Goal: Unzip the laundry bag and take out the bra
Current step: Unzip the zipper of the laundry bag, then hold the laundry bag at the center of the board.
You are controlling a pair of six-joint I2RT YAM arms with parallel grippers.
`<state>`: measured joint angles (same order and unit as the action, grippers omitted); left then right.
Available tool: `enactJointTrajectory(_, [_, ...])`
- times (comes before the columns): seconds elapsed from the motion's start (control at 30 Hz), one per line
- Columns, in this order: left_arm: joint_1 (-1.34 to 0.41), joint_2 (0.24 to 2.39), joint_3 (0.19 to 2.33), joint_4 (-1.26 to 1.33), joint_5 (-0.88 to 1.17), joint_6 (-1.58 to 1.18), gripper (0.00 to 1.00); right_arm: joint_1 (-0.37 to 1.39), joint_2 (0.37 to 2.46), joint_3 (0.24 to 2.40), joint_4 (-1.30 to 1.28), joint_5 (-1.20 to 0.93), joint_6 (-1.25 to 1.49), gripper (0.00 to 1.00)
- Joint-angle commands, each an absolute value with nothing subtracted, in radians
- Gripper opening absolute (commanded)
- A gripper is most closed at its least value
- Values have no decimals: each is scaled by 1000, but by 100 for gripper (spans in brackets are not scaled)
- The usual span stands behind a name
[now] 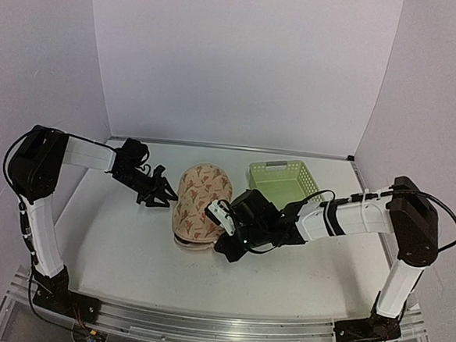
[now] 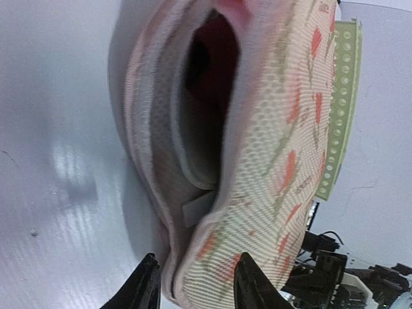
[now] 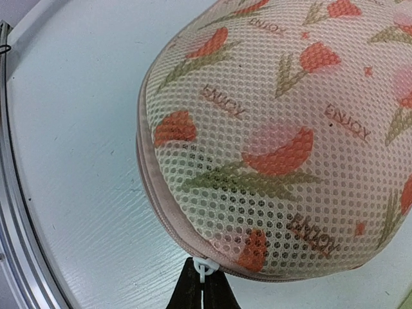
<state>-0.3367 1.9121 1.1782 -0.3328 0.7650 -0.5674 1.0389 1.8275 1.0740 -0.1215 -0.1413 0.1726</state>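
Observation:
The laundry bag [image 1: 200, 204] lies mid-table, a beige-pink mesh case with orange-red prints, its zip partly undone. In the left wrist view its left rim [image 2: 257, 161] gapes, and the dark maroon bra [image 2: 209, 48] shows inside the gap. My left gripper [image 1: 162, 196] is at the bag's left edge, open, with its fingers either side of the rim [image 2: 196, 286]. My right gripper [image 3: 203, 286] is at the bag's near edge, shut on the white zipper pull [image 3: 205, 270]. In the top view the right gripper [image 1: 224, 247] sits against the bag's near right side.
A pale green plastic mesh basket [image 1: 284, 181] stands just right of and behind the bag, also showing in the left wrist view [image 2: 341, 103]. White walls close the table at the back and sides. A metal rail [image 3: 13, 212] runs along the near edge.

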Motion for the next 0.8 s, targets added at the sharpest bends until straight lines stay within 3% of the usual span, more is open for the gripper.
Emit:
enactJointTrajectory(0.0, [-333, 1828, 1196, -384, 659, -553, 47, 1043, 1852, 1162, -142, -137, 177, 0])
enactJointTrajectory(0.43, [-361, 1555, 974, -359, 652, -726, 70, 1043, 2011, 1390, -201, -167, 221, 0])
enactJointTrajectory(0.77, [-452, 1481, 748, -19, 689, -1060, 80, 1043, 2119, 1573, -263, -153, 225, 0])
